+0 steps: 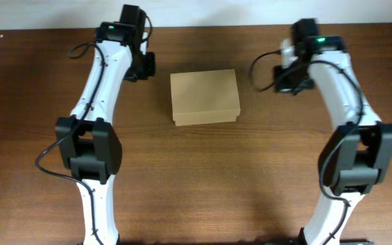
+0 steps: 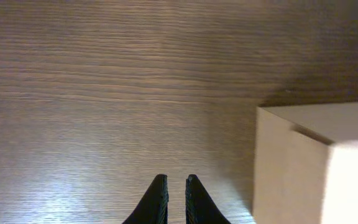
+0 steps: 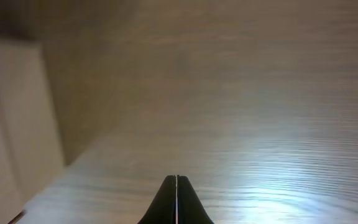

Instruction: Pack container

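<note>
The container point(image 1: 204, 97) is a tan-brown cardboard box with its flap lid down, standing in the middle of the table at the back. My left gripper point(image 1: 145, 67) hovers to its left; in the left wrist view the jaws point(image 2: 173, 180) are almost together with a thin gap, empty, and the box point(image 2: 303, 162) is to their right. My right gripper point(image 1: 291, 78) hovers to the right of the box; its jaws point(image 3: 176, 179) are fully together and empty, with the box point(image 3: 11, 124) at the left edge. Neither gripper touches the box.
The dark wooden table point(image 1: 203, 184) carries only the box. A pale wall strip runs along the table's back edge point(image 1: 203, 13). The two arm bases stand at the front left and front right.
</note>
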